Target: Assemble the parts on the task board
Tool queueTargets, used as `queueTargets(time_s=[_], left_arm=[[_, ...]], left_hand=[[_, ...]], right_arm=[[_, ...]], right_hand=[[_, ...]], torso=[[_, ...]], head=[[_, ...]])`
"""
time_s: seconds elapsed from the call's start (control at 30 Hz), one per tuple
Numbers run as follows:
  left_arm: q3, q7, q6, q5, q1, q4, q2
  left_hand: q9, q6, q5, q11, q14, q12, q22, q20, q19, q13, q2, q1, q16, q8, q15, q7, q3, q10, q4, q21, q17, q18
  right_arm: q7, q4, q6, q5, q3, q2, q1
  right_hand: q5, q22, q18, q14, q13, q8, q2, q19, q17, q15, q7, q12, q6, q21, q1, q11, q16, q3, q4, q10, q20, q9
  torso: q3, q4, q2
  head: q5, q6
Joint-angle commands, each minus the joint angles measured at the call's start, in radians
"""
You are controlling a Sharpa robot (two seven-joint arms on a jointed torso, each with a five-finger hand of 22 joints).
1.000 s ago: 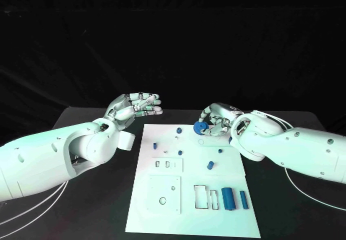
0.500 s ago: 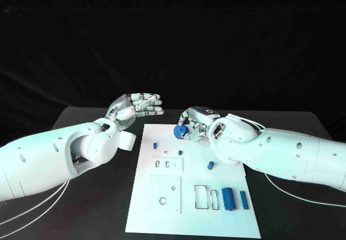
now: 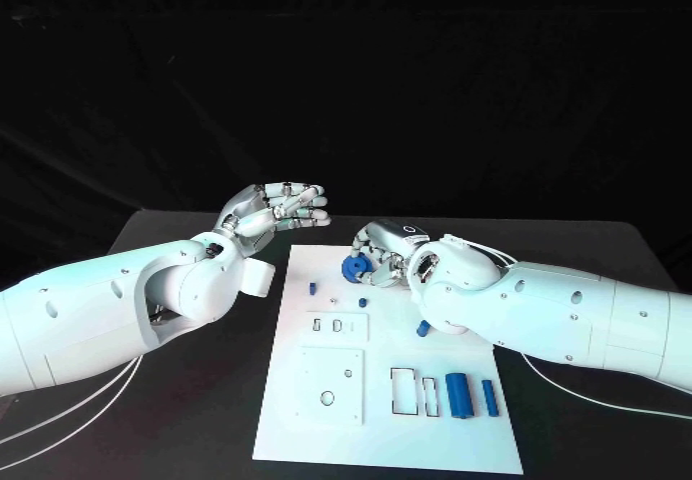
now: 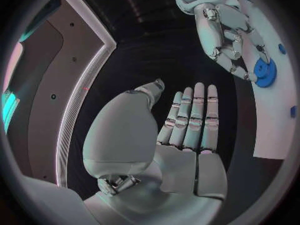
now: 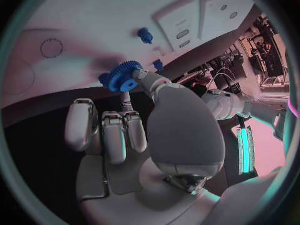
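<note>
The white task board [image 3: 329, 440] lies lengthwise in the middle of the table. My right hand [image 3: 381, 246] hovers over its far end and pinches a blue gear [image 3: 351, 267] at the fingertips. The right wrist view shows the same blue gear [image 5: 125, 77] held just above the task board [image 5: 94, 15], near a blue peg [image 5: 145, 35]. My left hand [image 3: 274, 211] is raised beyond the board's far left corner, fingers apart and empty. In the left wrist view its palm [image 4: 187, 130] is flat, with the right hand [image 4: 228, 35] and the gear [image 4: 265, 72] beyond it.
Small blue pegs stand on the board [image 3: 309, 288], [image 3: 362, 301], [image 3: 423, 327]. Two long blue bars [image 3: 459, 395], [image 3: 489, 397] lie near its right edge beside rectangular slots [image 3: 404, 390]. A square plate with holes [image 3: 330, 375] sits lower left. Bare black table lies on both sides.
My right hand has carried the blue gear leftward over the board's far end, and its forearm has swung further across the board. The left hand has barely moved.
</note>
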Motion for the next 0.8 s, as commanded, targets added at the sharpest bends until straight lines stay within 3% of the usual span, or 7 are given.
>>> queueTargets(time_s=[0.03, 0.4, 0.8], left_arm=[[0.001, 0.006, 0.014, 0.001, 0.001, 0.002, 0.000], [0.001, 0.000, 0.020, 0.001, 0.001, 0.004, 0.002], [0.001, -0.002, 0.020, 0.000, 0.001, 0.005, 0.000]], left_hand=[[-0.001, -0.007, -0.001, 0.004, -0.006, -0.006, -0.001, 0.001, -0.004, 0.002, 0.007, -0.004, -0.004, -0.005, -0.001, 0.035, -0.005, -0.005, -0.002, -0.006, 0.001, 0.005], [0.000, -0.007, -0.001, 0.004, -0.007, -0.006, -0.001, 0.001, -0.004, 0.002, 0.006, -0.005, -0.004, -0.005, 0.000, 0.035, -0.006, -0.005, -0.001, -0.007, 0.001, 0.005], [0.000, -0.007, -0.001, 0.004, -0.007, -0.006, -0.001, 0.001, -0.004, 0.002, 0.006, -0.005, -0.004, -0.005, 0.000, 0.035, -0.006, -0.005, -0.001, -0.007, 0.001, 0.005]], right_arm=[[0.001, -0.007, 0.015, -0.017, 0.000, 0.005, -0.002], [0.004, -0.024, 0.020, -0.017, 0.000, 0.020, -0.005], [0.006, -0.054, 0.034, -0.016, -0.002, 0.033, -0.009]], right_hand=[[0.003, -0.001, -0.018, 0.096, 0.194, 0.003, -0.001, 0.000, 0.218, -0.007, -0.009, 0.004, 0.008, -0.001, -0.002, -0.006, 0.002, 0.006, 0.000, 0.070, -0.006, 0.003], [0.002, -0.005, -0.017, 0.095, 0.191, -0.003, -0.006, -0.003, 0.214, -0.006, -0.007, 0.001, 0.003, -0.005, -0.006, -0.004, 0.001, 0.009, -0.001, 0.068, -0.005, 0.000], [0.002, -0.013, -0.015, 0.093, 0.184, -0.016, -0.015, -0.009, 0.205, -0.002, -0.001, -0.006, -0.008, -0.012, -0.015, 0.001, -0.002, 0.011, -0.002, 0.064, -0.003, -0.005]], torso=[[0.0010, -0.0005, -0.001], [0.0016, -0.0020, 0.000], [0.0007, 0.0014, -0.001]], head=[[-0.004, -0.001], [0.003, -0.002], [0.001, -0.004]])
